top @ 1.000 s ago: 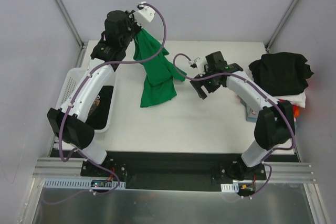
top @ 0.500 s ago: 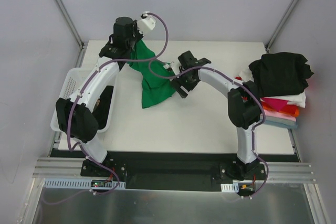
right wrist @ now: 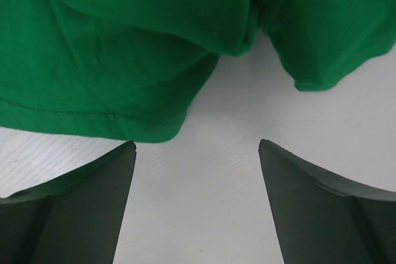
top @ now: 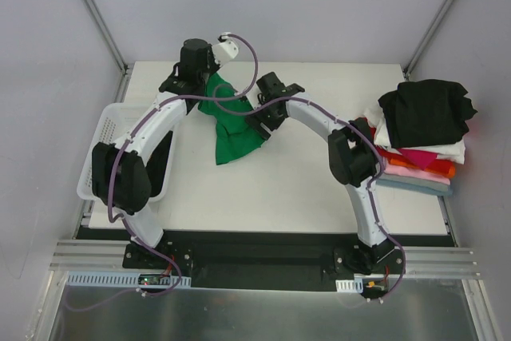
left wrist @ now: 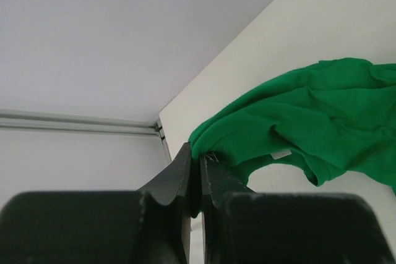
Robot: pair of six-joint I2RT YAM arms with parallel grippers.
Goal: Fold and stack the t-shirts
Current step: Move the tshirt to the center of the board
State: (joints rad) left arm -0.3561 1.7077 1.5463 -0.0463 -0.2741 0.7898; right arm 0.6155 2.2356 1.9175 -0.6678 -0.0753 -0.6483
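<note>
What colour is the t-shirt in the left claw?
The t-shirt is plain bright green, clearest in the left wrist view.

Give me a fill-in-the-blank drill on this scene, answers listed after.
The left hand is shut on the ____ t-shirt.
The right hand hovers near it with jaws ____.
The stack of folded shirts is topped by a ____ one.
The white basket sits on the robot's ____ side.
Missing words: green; open; black; left.
</note>
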